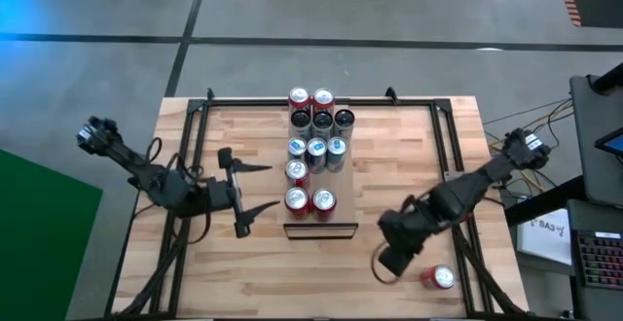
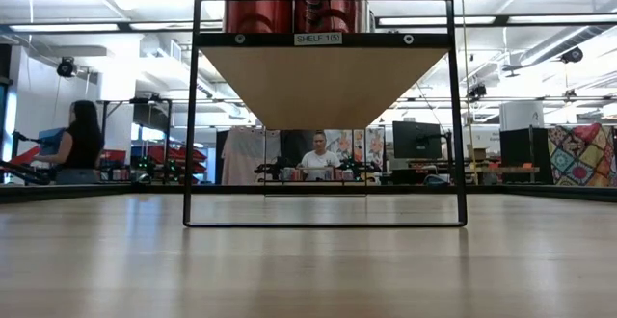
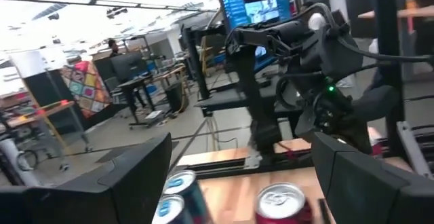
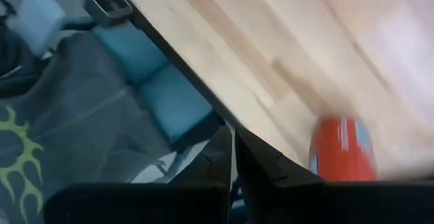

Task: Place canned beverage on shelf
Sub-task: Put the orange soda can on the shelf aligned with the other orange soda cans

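The left gripper [image 1: 240, 193] stood with its fingers [image 1: 255, 168] spread wide and empty, left of centre in the high view, just beside the red cans [image 1: 310, 200] at the near end of the shelf [image 1: 320, 230]. The right gripper [image 1: 385, 263] sat lower right of centre, its fingers [image 4: 234, 157] pressed together on nothing, near a loose red can [image 1: 439, 278] standing on the tabletop [image 1: 253, 272] toward the bottom right corner.

By my judgement the left arm was backing clear of a can just set down, or lining up beside the row; which of the two the views did not settle. The step in hand was fetching the last loose can. That would call for the right gripper to open, drop over the can, close on its body and carry it to the bare spot at the front right of the shelf.

The shelf looked like a long pale board raised in a black frame [image 2: 450, 116], running down the middle of the high view. It carried red, dark and blue-and-silver cans in rows, tops up. In the low view its label faced the camera at top centre.
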Robot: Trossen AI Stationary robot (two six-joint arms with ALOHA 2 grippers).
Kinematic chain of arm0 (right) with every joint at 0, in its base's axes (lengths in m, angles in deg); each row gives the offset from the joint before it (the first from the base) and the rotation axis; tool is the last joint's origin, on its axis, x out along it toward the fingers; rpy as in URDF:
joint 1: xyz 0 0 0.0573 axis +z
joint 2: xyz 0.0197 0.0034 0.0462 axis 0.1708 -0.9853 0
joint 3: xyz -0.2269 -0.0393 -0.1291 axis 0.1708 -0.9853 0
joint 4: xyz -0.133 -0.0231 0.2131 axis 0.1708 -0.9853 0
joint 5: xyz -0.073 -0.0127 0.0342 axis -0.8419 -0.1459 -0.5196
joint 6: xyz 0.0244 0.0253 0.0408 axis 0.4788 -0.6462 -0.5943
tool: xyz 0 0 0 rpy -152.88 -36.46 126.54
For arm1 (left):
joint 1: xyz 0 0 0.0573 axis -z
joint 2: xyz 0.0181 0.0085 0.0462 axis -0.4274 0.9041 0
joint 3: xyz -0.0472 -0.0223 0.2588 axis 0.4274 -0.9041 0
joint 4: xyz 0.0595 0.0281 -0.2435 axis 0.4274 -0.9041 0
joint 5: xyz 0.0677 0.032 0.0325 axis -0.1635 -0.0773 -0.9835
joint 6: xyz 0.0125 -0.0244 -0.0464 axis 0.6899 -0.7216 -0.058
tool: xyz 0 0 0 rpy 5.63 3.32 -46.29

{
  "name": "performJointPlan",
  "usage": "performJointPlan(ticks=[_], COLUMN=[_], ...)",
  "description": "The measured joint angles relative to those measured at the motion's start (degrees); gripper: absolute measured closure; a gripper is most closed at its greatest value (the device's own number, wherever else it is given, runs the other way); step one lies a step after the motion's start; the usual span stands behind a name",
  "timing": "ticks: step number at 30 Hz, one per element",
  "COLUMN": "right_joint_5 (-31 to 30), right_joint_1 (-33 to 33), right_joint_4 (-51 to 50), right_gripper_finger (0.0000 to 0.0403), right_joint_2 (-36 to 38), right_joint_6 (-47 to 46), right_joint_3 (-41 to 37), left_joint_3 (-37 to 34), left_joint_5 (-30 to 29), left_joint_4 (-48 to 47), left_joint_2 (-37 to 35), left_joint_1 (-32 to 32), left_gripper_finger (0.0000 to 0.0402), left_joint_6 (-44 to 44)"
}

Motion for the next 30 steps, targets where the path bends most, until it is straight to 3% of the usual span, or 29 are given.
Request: performJointPlan(ticks=[16,30], right_joint_5=[0.03,-1.15], right_joint_1=[19.32,26.0], right_joint_4=[-12.43,-12.08], right_gripper_finger=[0.039,0.0387], right_joint_2=[0.24,0.09], right_joint_6=[-31.71,-39.88], right_joint_3=[0.0,0.0], left_joint_3=[0.0,0.02], left_joint_5=[-0.01,-0.02], left_joint_4=[10.24,12.18], left_joint_2=[5.86,7.81], left_joint_1=[6.87,9.95], left_gripper_finger=[0.0079,0.0079], left_joint_6=[-0.05,-1.81])
